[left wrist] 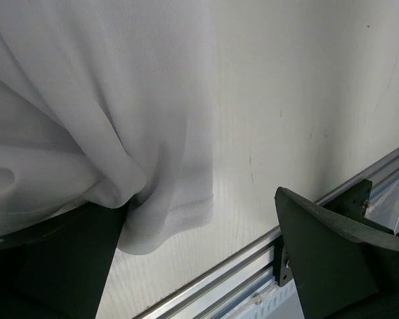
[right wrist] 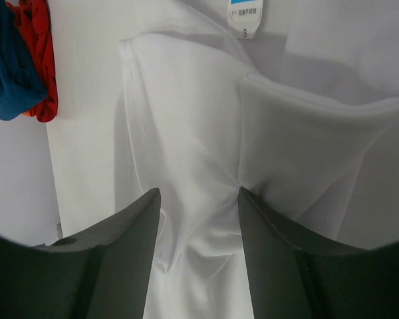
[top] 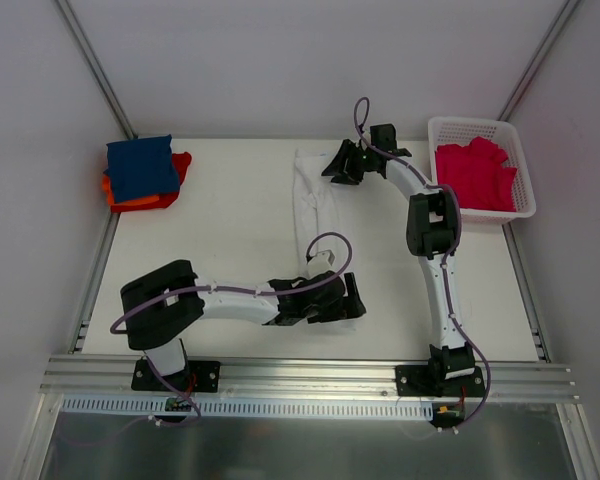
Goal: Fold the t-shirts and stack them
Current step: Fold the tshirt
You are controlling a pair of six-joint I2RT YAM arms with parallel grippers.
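Note:
The white t-shirt (top: 310,210) lies folded into a narrow strip down the middle of the table. My right gripper (top: 340,165) is at its far end. In the right wrist view its jaws (right wrist: 199,193) stand partly apart, pressed onto the white cloth (right wrist: 186,119), which is puckered between them. The neck label (right wrist: 245,16) lies just beyond. My left gripper (top: 335,295) is at the near end, jaws wide open (left wrist: 199,199), and the white hem (left wrist: 153,219) is draped against its left finger (left wrist: 60,259). A navy t-shirt (top: 140,167) lies on an orange-red one (top: 180,165) at the far left.
A white lattice basket (top: 480,128) at the far right holds crimson-pink t-shirts (top: 475,172). The metal rail (left wrist: 253,252) of the table's near edge runs just behind my left gripper. Walls close in the table on the left, far and right sides.

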